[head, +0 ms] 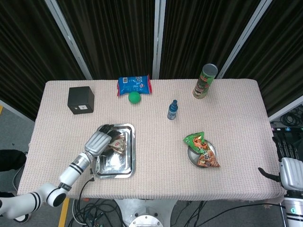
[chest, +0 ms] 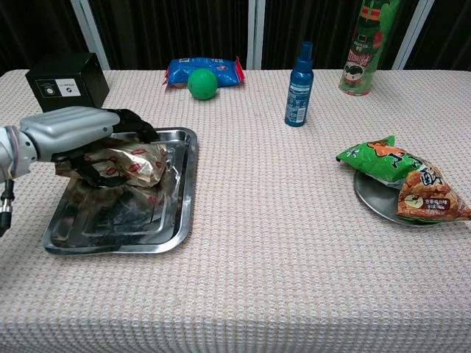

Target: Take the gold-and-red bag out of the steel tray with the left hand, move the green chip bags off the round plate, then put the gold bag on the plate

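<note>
One left robot hand (chest: 81,132) clamps the gold-and-red bag (chest: 132,163), lying crosswise in the steel tray (chest: 118,239).

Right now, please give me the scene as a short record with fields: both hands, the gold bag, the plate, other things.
left hand: fingers curled over the gold-and-red bag, gripping it
gold bag location: inside the steel tray, not lifted out
right hand: off the table's right edge, holding nothing
round plate: two green chip bags lie on it
other things: black box, blue bottle, green ball
</note>
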Robot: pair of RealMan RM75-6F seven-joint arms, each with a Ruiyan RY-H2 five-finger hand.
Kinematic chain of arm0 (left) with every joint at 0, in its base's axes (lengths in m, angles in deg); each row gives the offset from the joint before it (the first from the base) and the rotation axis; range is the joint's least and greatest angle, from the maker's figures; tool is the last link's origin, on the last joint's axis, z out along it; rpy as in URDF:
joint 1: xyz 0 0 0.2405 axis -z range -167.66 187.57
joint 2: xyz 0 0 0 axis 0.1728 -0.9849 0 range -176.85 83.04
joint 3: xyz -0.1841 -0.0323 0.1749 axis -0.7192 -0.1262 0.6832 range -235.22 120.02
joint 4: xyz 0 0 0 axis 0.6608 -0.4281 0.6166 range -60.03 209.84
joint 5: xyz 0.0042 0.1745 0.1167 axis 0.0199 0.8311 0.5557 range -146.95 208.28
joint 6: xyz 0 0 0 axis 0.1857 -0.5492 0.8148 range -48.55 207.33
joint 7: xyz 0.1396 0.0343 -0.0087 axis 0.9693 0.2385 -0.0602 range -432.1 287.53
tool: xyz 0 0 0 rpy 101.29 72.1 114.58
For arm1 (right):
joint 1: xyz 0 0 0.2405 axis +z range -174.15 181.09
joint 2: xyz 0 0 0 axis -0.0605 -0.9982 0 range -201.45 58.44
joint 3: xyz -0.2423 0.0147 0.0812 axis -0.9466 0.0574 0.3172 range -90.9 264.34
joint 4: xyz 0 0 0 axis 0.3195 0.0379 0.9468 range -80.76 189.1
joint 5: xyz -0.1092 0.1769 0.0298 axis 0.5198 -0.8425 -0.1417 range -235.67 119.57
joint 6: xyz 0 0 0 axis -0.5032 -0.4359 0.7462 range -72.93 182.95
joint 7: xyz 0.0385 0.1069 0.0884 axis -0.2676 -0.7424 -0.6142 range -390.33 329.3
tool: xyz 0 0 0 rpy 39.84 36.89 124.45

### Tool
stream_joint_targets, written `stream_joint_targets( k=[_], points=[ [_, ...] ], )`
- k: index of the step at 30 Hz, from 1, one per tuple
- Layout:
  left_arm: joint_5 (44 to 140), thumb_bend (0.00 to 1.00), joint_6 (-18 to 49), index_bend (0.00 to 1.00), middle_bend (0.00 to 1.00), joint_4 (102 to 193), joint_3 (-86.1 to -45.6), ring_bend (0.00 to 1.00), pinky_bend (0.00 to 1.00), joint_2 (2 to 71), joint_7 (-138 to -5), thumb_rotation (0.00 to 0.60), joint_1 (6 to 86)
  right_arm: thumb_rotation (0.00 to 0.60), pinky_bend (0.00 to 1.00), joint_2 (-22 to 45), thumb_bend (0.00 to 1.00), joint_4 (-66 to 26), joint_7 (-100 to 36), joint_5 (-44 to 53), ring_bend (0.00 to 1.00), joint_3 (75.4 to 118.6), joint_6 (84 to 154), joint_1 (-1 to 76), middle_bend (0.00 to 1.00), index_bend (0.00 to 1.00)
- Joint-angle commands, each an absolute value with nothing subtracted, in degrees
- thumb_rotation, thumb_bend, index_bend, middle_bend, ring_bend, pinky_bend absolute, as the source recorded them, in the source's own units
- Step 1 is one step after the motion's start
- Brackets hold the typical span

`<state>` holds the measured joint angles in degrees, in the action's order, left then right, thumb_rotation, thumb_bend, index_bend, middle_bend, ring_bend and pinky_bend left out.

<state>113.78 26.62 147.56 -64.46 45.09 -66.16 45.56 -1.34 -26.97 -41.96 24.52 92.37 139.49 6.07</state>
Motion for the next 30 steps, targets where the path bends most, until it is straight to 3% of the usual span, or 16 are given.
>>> stream_joint_targets(
  k=[1, 12, 23, 30],
  points=[
    [113.0, 0.33, 26.2, 0.29, 0.37, 146.9, -64.4, 0.16, 0.16, 45.7, -65.3, 0.6, 45.7, 0.6, 0.0, -1.3, 0.0, -27.0, -41.8, 24.5, 0.0, 92.3, 139.4, 6.1, 0.0, 0.0],
    [114.5, 0.39, 21.9, 0.43, 0.61, 147.2, -64.4, 0.39, 0.33, 46.1, -65.4, 0.6, 46.3, 0.6, 0.0, -1.3, 0.0, -26.7, -42.0, 24.1, 0.0, 92.6, 139.4, 6.0, 0.0, 0.0],
    [116.5, 0.4, 23.8, 0.43, 0.63, 147.7, -68.6, 0.4, 0.33, 48.1, -65.7, 0.6, 54.0, 0.6, 0.0, -1.1, 0.0, -25.8, -43.1, 23.7, 0.0, 92.7, 139.3, 5.8, 0.0, 0.0],
    [115.4, 0.41, 29.0, 0.43, 0.62, 140.8, -72.6, 0.4, 0.33, 54.6, -68.1, 0.6, 62.7, 0.6, 0.0, -1.1, 0.0, -24.7, -44.6, 23.2, 0.0, 92.8, 139.1, 5.6, 0.0, 0.0]
  ],
)
